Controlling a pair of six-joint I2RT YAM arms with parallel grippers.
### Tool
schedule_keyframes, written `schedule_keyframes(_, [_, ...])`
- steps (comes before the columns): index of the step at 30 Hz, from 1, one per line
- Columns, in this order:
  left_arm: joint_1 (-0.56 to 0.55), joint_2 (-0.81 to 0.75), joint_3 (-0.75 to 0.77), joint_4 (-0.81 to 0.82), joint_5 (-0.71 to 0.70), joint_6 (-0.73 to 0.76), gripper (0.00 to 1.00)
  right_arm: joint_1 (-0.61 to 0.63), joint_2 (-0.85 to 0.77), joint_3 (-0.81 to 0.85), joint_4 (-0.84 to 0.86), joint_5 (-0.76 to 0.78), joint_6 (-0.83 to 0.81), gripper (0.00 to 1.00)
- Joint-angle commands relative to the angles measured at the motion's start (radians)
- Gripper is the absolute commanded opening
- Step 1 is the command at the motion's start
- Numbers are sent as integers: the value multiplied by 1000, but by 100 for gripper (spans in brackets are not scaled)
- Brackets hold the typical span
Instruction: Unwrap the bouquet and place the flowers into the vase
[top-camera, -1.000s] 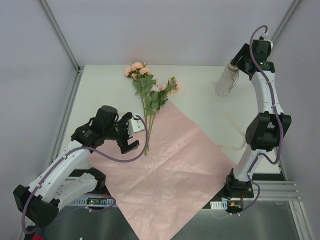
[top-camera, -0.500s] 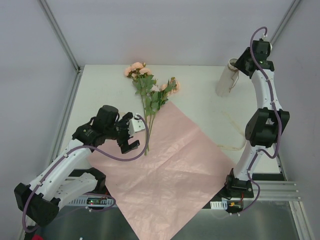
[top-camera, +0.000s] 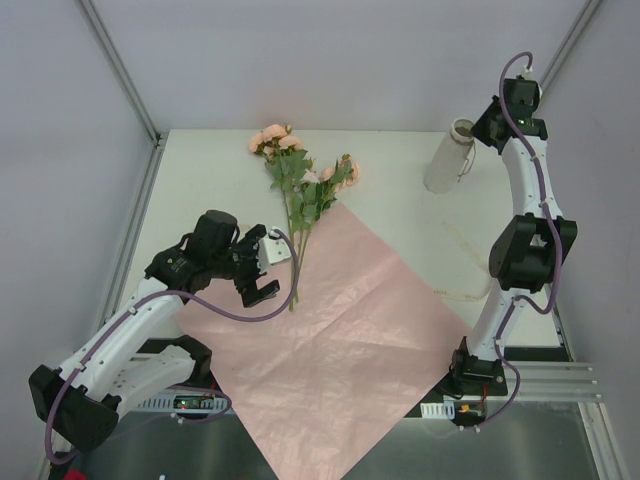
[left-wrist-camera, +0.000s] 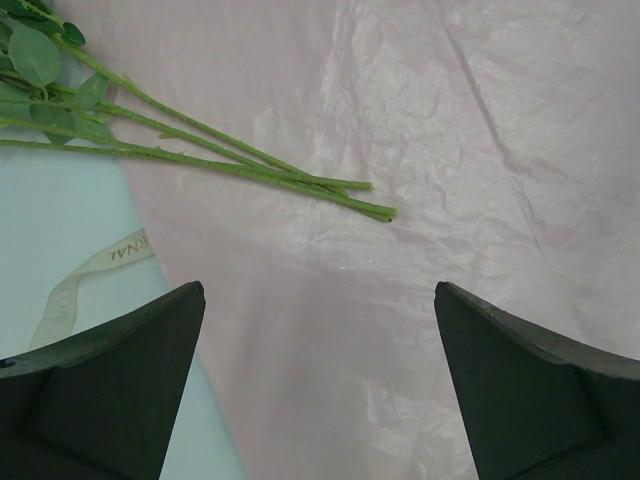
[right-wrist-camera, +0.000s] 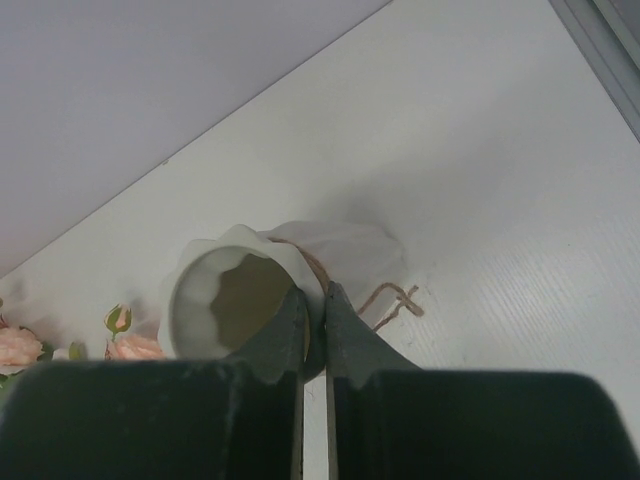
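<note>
My top camera sits high behind the rig, looking down across the table (top-camera: 400, 170). My left wrist view faces down, close over the pink paper sheet (left-wrist-camera: 450, 150) and flower stems (left-wrist-camera: 250, 165), which the top view shares. My right wrist view looks closely into the vase (right-wrist-camera: 240, 240), shared too.

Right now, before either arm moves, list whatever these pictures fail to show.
- Right wrist view: part of the body of the vase, hidden beneath its own rim and the right hand shut on that rim.
- Left wrist view: the rose blooms, cut off at the top-left edge; only stems and leaves show.
- Left wrist view: print on the cream ribbon, too small and twisted to read whole.
- Top view: near corner of the pink paper sheet, cut off by the bottom edge.
</note>
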Motion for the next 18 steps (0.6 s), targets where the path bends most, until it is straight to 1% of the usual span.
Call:
schedule_keyframes(1, [4,-14,20,13,25,5,99,7,-23,20,-45,-19,17,1])
schedule_keyframes(5, [4,-17,21,13,24,3,99,13,-82,-45,-32,-56,40,1])
schedule_keyframes(6, [4,-17,21,13,24,5,99,26,-99,-51,-37,-114,37,1])
schedule_keyframes(9, [2,-21,20,14,31,-3,99,49,-133,-69,-89,-122,11,1])
schedule_keyframes(11, [2,-23,26,16,39,-15,99,55,-171,-118,-82,-134,17,1])
schedule_keyframes(12, [4,-23,27,16,39,-18,99,61,-216,-179,-62,-137,20,1])
schedule_keyframes(18, [2,-20,36,14,13,-18,99,87,-355,-325,-63,-139,15,1])
